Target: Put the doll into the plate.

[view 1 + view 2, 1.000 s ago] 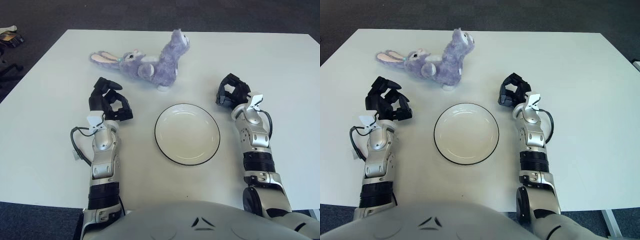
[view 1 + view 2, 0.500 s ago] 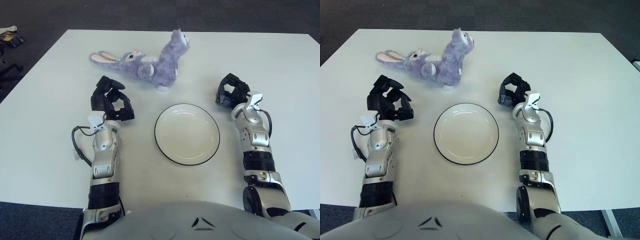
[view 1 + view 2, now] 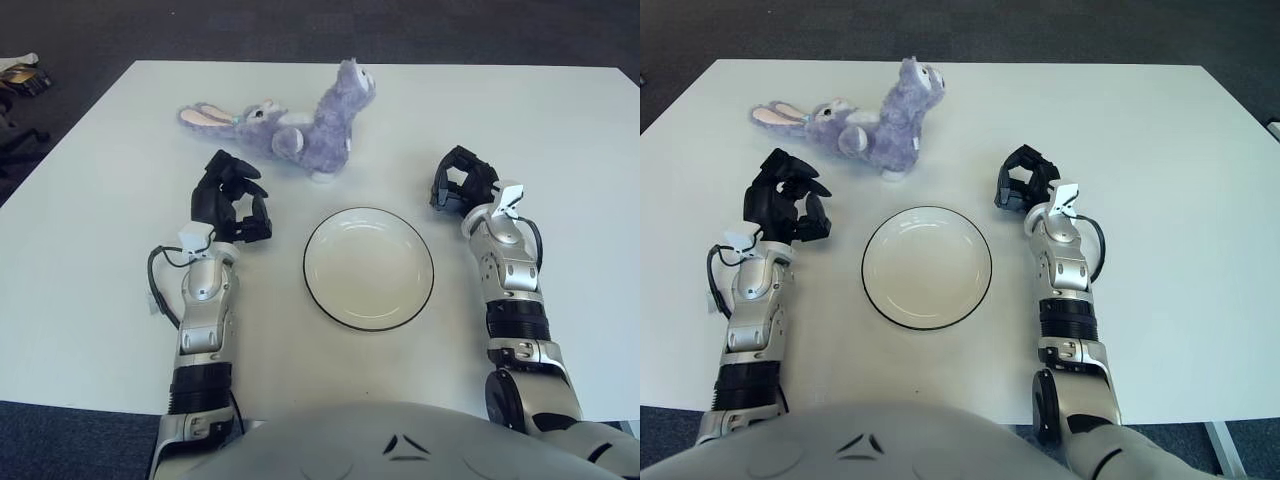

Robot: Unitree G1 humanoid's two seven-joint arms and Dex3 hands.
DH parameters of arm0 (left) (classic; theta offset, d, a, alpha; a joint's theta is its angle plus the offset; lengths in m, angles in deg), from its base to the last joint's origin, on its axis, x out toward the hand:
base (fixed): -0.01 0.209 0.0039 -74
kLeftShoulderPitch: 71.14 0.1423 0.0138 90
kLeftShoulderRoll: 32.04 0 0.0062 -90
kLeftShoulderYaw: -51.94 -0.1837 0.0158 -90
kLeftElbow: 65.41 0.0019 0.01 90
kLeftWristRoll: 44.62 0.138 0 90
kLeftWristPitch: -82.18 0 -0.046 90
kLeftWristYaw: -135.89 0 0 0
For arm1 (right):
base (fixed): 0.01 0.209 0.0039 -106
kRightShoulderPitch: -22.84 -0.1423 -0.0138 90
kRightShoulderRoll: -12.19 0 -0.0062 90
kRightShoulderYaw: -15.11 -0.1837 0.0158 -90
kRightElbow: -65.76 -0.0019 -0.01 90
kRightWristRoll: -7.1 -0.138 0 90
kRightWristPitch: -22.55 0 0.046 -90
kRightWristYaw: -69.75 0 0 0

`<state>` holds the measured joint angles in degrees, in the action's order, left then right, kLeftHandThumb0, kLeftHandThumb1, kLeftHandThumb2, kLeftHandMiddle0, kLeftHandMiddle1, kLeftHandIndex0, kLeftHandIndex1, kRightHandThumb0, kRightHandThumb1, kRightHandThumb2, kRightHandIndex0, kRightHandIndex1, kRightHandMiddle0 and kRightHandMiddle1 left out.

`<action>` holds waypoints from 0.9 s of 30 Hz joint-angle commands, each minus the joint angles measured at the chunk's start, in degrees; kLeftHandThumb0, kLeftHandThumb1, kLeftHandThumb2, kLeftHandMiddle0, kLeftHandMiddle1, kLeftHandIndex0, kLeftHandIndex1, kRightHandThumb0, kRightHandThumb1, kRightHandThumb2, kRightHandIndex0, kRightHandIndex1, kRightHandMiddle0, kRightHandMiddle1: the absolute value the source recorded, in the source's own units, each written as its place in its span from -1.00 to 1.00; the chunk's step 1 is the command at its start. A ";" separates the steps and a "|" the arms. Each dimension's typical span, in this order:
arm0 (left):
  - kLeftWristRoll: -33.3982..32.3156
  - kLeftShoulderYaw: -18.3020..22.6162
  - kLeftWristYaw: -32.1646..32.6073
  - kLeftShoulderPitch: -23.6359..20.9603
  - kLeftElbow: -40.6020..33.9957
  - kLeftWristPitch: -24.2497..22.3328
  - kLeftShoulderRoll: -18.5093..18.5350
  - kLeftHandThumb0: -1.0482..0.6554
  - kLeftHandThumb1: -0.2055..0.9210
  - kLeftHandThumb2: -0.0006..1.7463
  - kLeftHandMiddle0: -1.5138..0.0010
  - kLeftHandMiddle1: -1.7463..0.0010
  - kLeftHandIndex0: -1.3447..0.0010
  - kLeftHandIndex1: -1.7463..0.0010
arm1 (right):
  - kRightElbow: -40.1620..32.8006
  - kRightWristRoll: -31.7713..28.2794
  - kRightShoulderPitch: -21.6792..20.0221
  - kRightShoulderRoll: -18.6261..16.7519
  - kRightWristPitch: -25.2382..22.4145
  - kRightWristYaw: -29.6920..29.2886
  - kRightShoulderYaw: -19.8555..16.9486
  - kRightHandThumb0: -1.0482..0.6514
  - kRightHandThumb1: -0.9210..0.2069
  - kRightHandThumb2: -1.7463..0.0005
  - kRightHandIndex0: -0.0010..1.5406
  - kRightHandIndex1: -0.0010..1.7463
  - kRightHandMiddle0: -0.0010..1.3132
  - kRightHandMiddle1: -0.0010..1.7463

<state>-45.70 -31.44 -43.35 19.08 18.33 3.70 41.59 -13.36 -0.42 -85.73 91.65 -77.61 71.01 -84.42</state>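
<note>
A purple plush rabbit doll lies on its side at the back of the white table, long ears pointing left. A white plate with a dark rim sits in front of it, with nothing on it. My left hand is raised just left of the plate and a short way in front of the doll, fingers loosely curled, holding nothing. My right hand shows to the right of the plate, fingers curled and holding nothing.
The white table stretches wide to both sides. Dark carpet lies beyond its far edge, and some small objects sit on the floor at the far left.
My left hand has moved forward and to the right, closer to the doll. The view has shifted slightly. The right hand, plate and doll stay where they were.
</note>
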 commanded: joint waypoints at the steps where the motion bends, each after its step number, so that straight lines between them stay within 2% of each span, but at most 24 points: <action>1: 0.91 0.45 -0.78 0.96 2.38 1.47 2.37 0.22 0.37 0.18 0.56 -1.00 0.55 -1.00 | 0.48 -0.02 0.70 0.48 -1.45 0.21 -0.02 -0.40 0.30 -0.69 0.67 1.00 0.10 1.00; 2: 1.31 0.44 -0.75 0.91 2.58 1.73 2.57 0.39 0.36 0.15 0.50 -0.97 0.71 -0.72 | 0.48 -0.03 0.71 0.51 -1.45 0.29 0.01 -0.40 0.30 -0.69 0.68 1.00 0.10 1.00; 3: 1.53 0.44 -0.72 0.88 2.72 1.91 2.68 0.50 0.36 0.14 0.46 -0.96 0.81 -0.52 | 0.48 -0.04 0.72 0.53 -1.45 0.33 0.02 -0.40 0.30 -0.69 0.68 1.00 0.10 1.00; 5: 3.47 0.41 0.23 0.63 3.56 3.10 3.29 0.59 0.42 0.06 0.45 -0.93 0.91 -0.33 | 0.45 -0.06 0.74 0.62 -1.56 0.52 0.08 -0.40 0.30 -0.69 0.68 1.00 0.10 1.00; 6: 4.38 0.40 0.72 0.52 3.94 3.63 3.56 0.23 0.44 0.05 0.54 -0.75 0.94 -0.17 | 0.43 -0.07 0.74 0.65 -1.63 0.60 0.09 -0.40 0.29 -0.69 0.68 1.00 0.10 1.00; 7: 5.61 0.40 1.42 0.39 4.42 4.27 3.86 -0.01 0.42 0.08 0.59 -0.62 0.96 -0.07 | 0.41 -0.07 0.74 0.70 -1.77 0.67 0.11 -0.40 0.29 -0.69 0.68 1.00 0.10 1.00; 10: 7.41 0.40 2.61 0.09 5.47 5.45 4.28 -0.32 0.39 0.10 0.74 -0.40 0.99 0.10 | 0.51 -0.07 0.70 0.77 -1.97 0.78 0.11 -0.40 0.29 -0.69 0.68 1.00 0.10 1.00; 15: 10.04 0.58 5.07 -0.74 7.05 6.59 5.14 -0.49 0.32 0.08 0.90 -0.21 1.00 0.24 | 0.65 -0.10 0.62 0.79 -2.28 0.66 0.11 -0.40 0.29 -0.69 0.69 1.00 0.10 1.00; 21: 11.82 0.82 6.71 -2.39 7.89 7.37 6.60 -0.52 0.18 0.09 0.98 -0.08 1.00 0.29 | 0.95 -0.18 0.48 0.84 -2.36 0.82 0.12 -0.40 0.29 -0.69 0.69 1.00 0.10 1.00; 27: 19.92 0.56 10.88 -3.41 6.92 7.98 9.69 -0.56 0.07 0.10 1.00 0.22 1.00 0.33 | 1.30 -0.33 0.35 0.87 -2.30 1.09 0.09 -0.40 0.30 -0.69 0.70 1.00 0.10 1.00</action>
<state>-29.12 -31.07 -34.74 15.50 24.90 10.85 49.83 -13.37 -0.46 -85.88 92.34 -78.38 71.67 -84.37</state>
